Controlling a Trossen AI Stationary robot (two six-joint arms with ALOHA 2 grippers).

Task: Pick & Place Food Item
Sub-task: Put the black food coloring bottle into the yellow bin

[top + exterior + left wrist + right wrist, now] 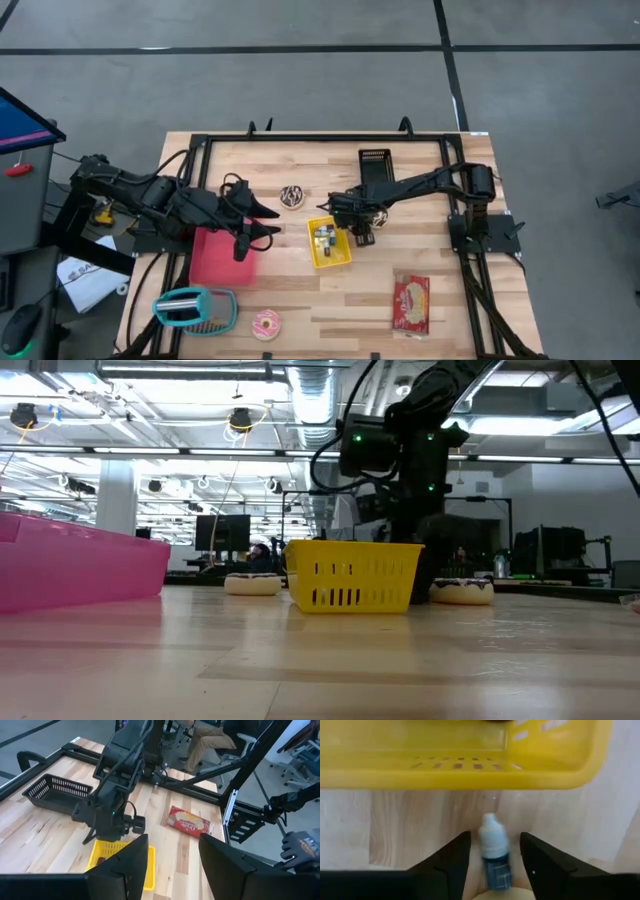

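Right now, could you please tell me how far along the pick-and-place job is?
Done: some item already lies in the yellow basket. In hand: the right claw straddles a small blue bottle lying on the table beside that basket, jaws not yet tight. Left: lifting and placing it. The left claw waits open over the pink bin.

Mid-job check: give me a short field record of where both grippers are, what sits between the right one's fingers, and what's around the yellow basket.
right gripper: low over the table beside the yellow basket, fingers apart
between its fingers: small bottle with a white cap, lying on the wood, not yet clamped
left gripper: open, empty, over the edge of the pink tray
yellow basket contents: some item inside, cannot tell what
nearby food: chocolate doughnut, pink doughnut, red snack packet
other: black basket
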